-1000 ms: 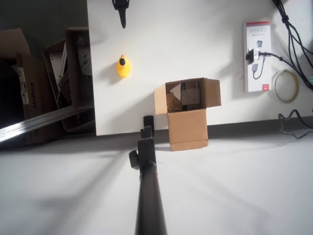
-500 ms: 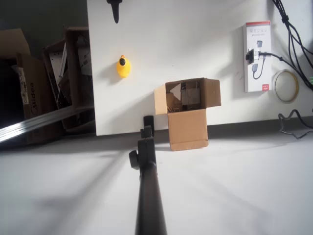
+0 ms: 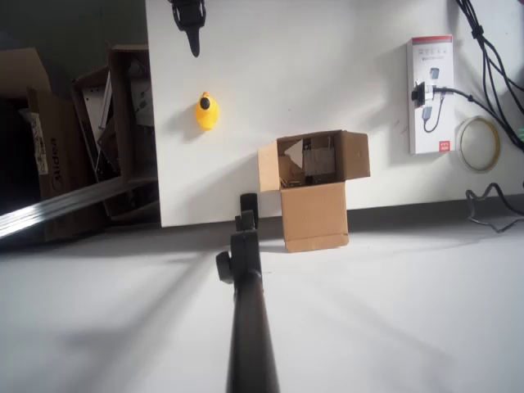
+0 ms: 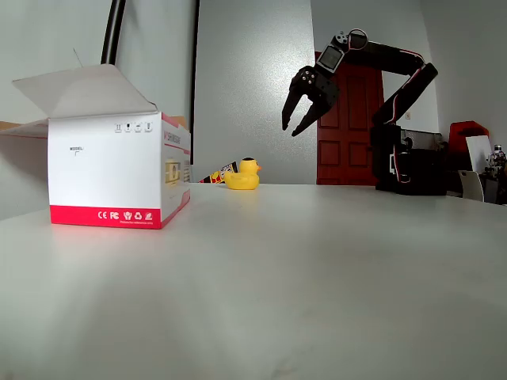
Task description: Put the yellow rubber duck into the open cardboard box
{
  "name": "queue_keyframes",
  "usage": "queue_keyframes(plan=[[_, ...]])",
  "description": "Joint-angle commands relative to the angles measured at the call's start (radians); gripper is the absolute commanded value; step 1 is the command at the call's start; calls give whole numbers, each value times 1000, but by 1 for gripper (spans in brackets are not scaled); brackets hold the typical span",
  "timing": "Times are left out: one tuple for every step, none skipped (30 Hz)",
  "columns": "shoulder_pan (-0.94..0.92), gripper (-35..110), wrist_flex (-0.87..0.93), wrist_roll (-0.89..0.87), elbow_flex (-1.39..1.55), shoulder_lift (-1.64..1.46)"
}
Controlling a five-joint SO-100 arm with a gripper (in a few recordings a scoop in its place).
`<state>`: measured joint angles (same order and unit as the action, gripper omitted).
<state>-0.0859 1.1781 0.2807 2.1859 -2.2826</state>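
Observation:
The yellow rubber duck (image 3: 207,112) sits on the white table, left of and slightly behind the open cardboard box (image 3: 314,177), whose flaps stand up near the table's front edge. In the overhead view my black gripper (image 3: 193,47) hangs at the top edge, beyond the duck and a little left of it. The fixed view shows the gripper (image 4: 292,128) high in the air to the right of the duck (image 4: 243,174), pointing down with its fingers spread open and nothing between them.
A white box with a red stripe (image 3: 431,94) lies at the right with cables and a tape roll (image 3: 479,143) beside it; in the fixed view the open cardboard box looms close at the left (image 4: 119,170). A dark carton with metal parts (image 3: 115,131) stands off the table's left edge. A black pole (image 3: 246,311) crosses the foreground.
In the overhead view the gripper has shifted a little to the left along the top edge. The duck and the box have not moved.

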Motion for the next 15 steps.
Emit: queue_keyframes(plan=[[9, 14, -32, -2, -57, 61], [11, 16, -46, 0, -57, 72], [11, 17, -58, 0, -57, 83], [11, 19, -74, 3, -58, 92], [12, 20, -89, 6, -58, 103], [12, 21, -104, 8, -60, 118], [12, 22, -117, 8, -66, 138], [14, 23, -129, 9, -74, 161], [17, 23, -141, 9, -80, 186], [20, 23, -156, 9, -86, 209], [23, 24, -169, 8, -92, 232], [26, 24, -179, 5, -101, 255], [32, 24, -186, 0, -112, 281], [35, 24, -192, -3, -123, 304], [41, 25, -201, -5, -129, 322]])
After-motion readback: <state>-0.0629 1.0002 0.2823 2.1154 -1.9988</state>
